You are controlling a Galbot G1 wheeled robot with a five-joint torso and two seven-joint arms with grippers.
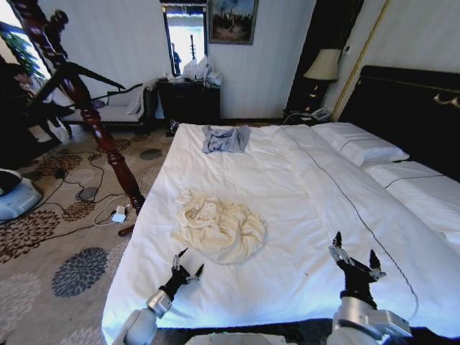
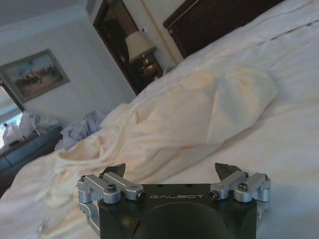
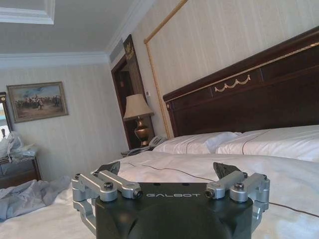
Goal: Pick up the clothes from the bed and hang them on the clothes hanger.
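Observation:
The cream clothes [image 1: 220,228] lie crumpled in a heap on the white bed [image 1: 287,194], near its left side. My left gripper [image 1: 187,268] is open and low just in front of the heap, over the bed's near edge. In the left wrist view the cream clothes [image 2: 169,129] rise close ahead of the open left gripper [image 2: 172,172], nothing between its fingers. My right gripper [image 1: 355,257] stands open over the bed's near right part, well apart from the clothes. The right wrist view shows the open right gripper [image 3: 167,172] facing the dark headboard [image 3: 259,99]. The clothes hanger is on the dark wooden stand at the left.
A small grey-blue folded garment [image 1: 225,138] lies at the bed's far end. A dark wooden stand [image 1: 86,108] rises left of the bed, with cables and small items [image 1: 118,214] on the patterned carpet. White pillows [image 1: 359,144], a lamp [image 1: 323,66] and a dark cabinet [image 1: 188,100] stand beyond.

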